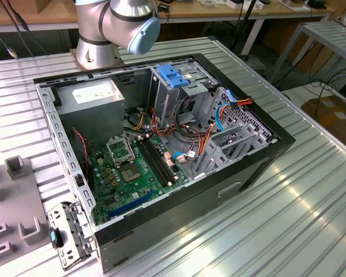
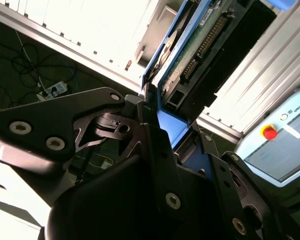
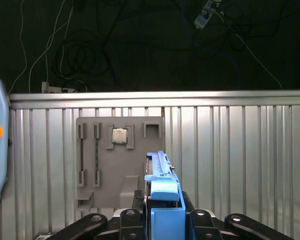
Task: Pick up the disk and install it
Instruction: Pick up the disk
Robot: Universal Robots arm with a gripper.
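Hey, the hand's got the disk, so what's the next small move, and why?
Probably carry it across toward the open case. In the first wrist view the hand is shut on the disk, held on edge above the grey tray, so it looks picked up. It has not reached the drive cage.

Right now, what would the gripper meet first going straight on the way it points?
Probably the grey fixture tray on the ribbed table, with the held disk touching first; depth is unclear.
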